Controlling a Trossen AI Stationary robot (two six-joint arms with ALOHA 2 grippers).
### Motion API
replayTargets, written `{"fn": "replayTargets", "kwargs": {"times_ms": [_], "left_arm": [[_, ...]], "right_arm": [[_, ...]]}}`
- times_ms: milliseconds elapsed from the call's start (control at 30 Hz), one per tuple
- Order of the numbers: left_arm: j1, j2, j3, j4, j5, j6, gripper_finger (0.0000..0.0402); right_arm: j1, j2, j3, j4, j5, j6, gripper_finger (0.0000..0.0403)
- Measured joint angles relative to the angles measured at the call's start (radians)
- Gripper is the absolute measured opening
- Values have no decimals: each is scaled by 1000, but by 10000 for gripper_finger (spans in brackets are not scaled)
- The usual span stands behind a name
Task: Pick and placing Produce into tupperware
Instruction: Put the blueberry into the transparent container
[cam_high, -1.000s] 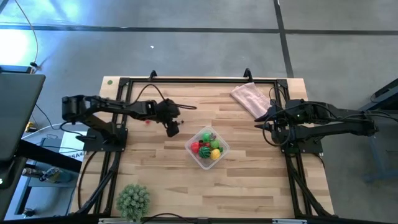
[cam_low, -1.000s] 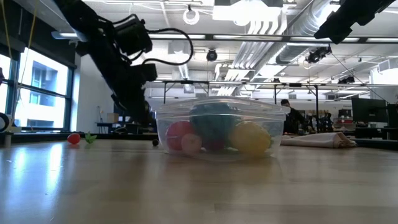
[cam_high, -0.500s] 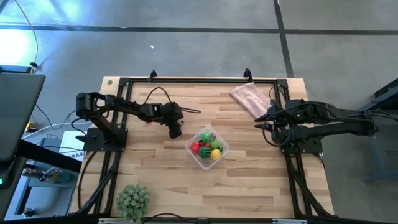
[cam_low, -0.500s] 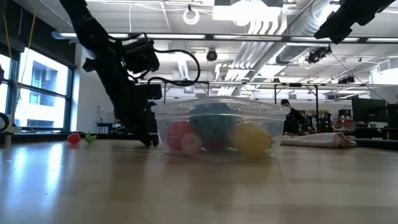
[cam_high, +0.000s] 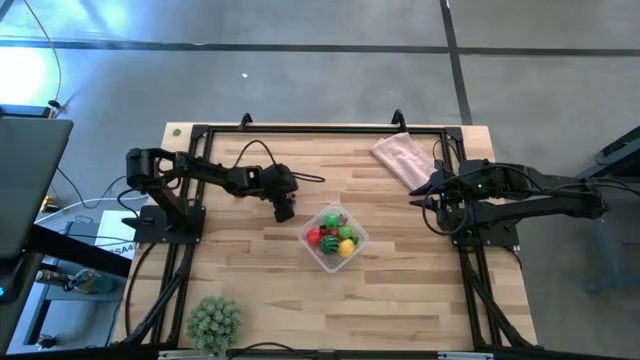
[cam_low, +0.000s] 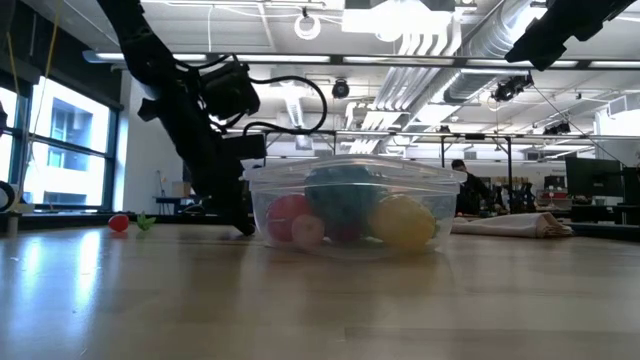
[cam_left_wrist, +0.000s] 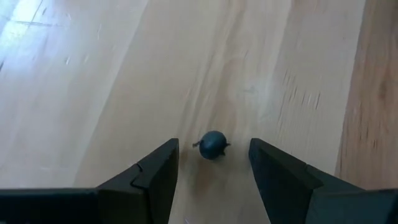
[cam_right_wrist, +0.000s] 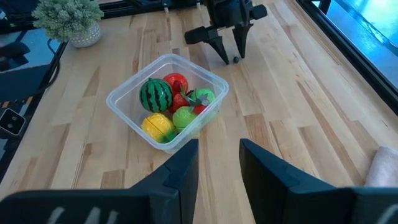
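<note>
Tupperware (cam_high: 333, 238), mid-counter (cam_high: 400, 300): already holds several produce pieces, melon, yellow, red and green.

Left end effector (cam_left_wrist: 213, 163): open, fingers straddling a small dark piece (cam_left_wrist: 213, 144) just beside the tupperware; not gripped.

Red piece (cam_low: 119, 223): outstanding.

Right end effector (cam_right_wrist: 219, 163): parted, empty, waiting.

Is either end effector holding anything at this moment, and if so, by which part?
Nothing is held. The left end effector is open, its fingers straddling a small dark fruit on the table without touching it. The right end effector is open and empty.

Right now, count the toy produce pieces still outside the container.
2, maybe more hidden: a small dark piece between the left tool's open fingers, and a red piece behind the left arm.
</note>
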Motion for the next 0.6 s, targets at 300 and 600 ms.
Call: {"fn": "replayTargets", "kwargs": {"times_ms": [300, 600], "left_arm": [[1, 4, 0, 11, 23, -9, 188], [1, 4, 0, 10, 38, -45, 181]], "right_arm": [[0, 0, 0, 0, 0, 1, 105], [0, 0, 0, 0, 0, 1, 105]]}}
